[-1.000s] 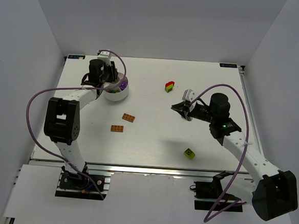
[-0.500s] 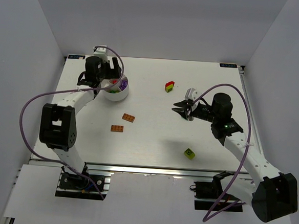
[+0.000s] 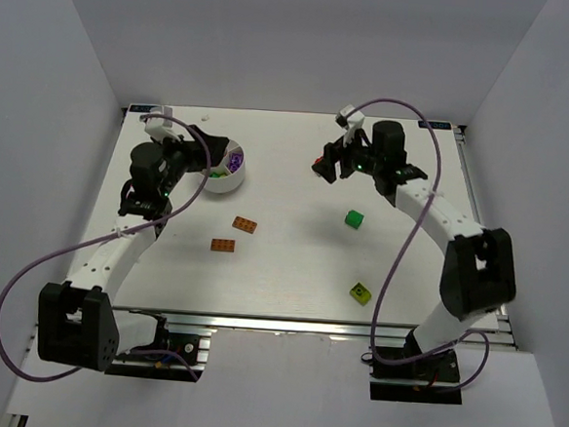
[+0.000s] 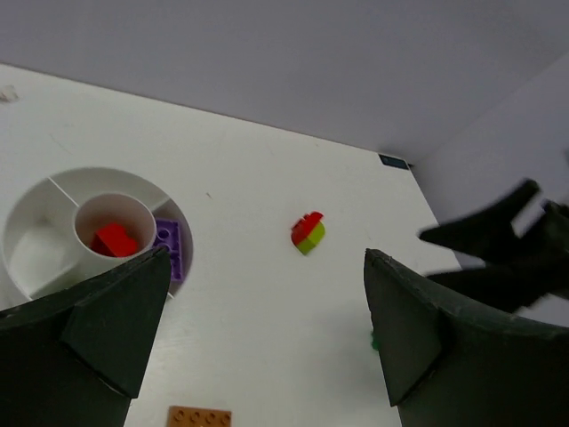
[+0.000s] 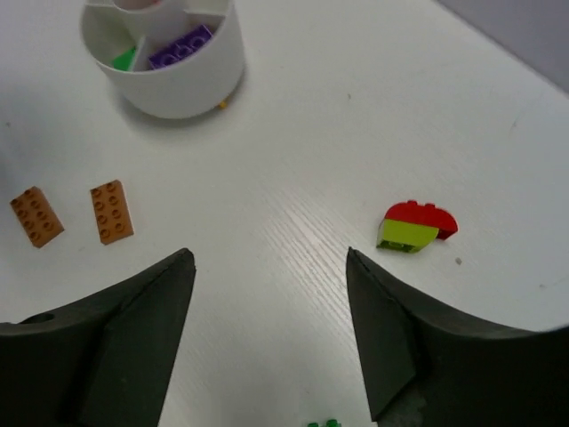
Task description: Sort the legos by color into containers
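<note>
Right tool wide, moved beside red-yellow-green piece | green cube now on table | left tool wide, off dish

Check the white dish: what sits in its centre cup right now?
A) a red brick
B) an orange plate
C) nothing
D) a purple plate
A. The left wrist view shows a red brick inside the centre cup of the dish, while the purple plate lies in an outer compartment beside it.
</note>
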